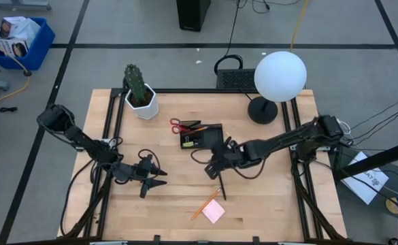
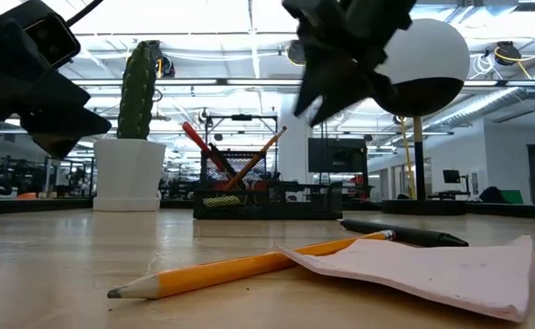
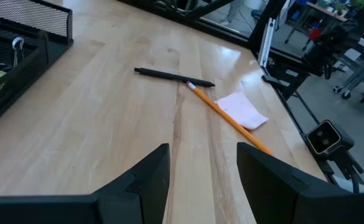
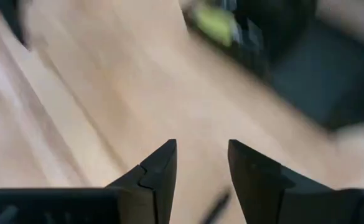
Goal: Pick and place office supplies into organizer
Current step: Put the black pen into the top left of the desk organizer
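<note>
The black organizer (image 1: 202,136) stands mid-table, with red-handled scissors (image 1: 178,124) and an orange pencil (image 2: 262,155) leaning in it. A black pen (image 1: 222,188), an orange pencil (image 1: 205,204) and a pink sticky-note pad (image 1: 213,212) lie flat on the wood near the front edge. The pencil's eraser end lies beside the pen. My right gripper (image 4: 201,155) hangs open above the table between the organizer and the pen, holding nothing. My left gripper (image 3: 203,168) stands open and low at the table's left, pointing toward the pen (image 3: 172,76).
A cactus in a white pot (image 1: 141,95) stands at the far left. A lamp with a white globe (image 1: 280,75) stands at the far right on a black base (image 1: 262,109). Bare wood lies between the two grippers and along the near edge.
</note>
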{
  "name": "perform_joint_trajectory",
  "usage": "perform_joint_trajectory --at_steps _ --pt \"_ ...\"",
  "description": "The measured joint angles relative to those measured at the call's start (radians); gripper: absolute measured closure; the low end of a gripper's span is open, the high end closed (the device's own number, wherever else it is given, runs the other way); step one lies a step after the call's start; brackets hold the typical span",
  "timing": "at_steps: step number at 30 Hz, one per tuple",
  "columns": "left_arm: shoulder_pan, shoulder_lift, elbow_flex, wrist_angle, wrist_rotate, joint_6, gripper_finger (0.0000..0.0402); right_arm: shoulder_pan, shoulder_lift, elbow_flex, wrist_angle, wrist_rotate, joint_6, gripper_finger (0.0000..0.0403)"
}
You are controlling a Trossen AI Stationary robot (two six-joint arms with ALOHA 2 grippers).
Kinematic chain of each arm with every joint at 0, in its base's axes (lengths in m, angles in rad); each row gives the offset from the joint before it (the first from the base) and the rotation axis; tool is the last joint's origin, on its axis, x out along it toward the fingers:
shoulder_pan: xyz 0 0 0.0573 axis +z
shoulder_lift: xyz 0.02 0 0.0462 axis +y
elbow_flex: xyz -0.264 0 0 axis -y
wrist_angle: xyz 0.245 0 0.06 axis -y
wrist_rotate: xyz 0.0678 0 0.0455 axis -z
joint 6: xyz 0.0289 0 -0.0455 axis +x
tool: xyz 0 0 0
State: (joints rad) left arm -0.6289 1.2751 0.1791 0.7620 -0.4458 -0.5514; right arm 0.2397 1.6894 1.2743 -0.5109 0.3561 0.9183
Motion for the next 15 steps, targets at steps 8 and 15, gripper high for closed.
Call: perform_joint_trajectory --at_steps 8,15 --pt "0.000 0.000 0.000 0.000 -0.004 -0.001 0.0213 -0.063 0.050 0.000 -0.190 -0.260 0.152 0.0269" --pt "0.000 0.000 0.000 0.000 -0.003 0.000 0.0213 -0.063 0.173 0.000 -0.179 -0.384 0.153 0.0269"
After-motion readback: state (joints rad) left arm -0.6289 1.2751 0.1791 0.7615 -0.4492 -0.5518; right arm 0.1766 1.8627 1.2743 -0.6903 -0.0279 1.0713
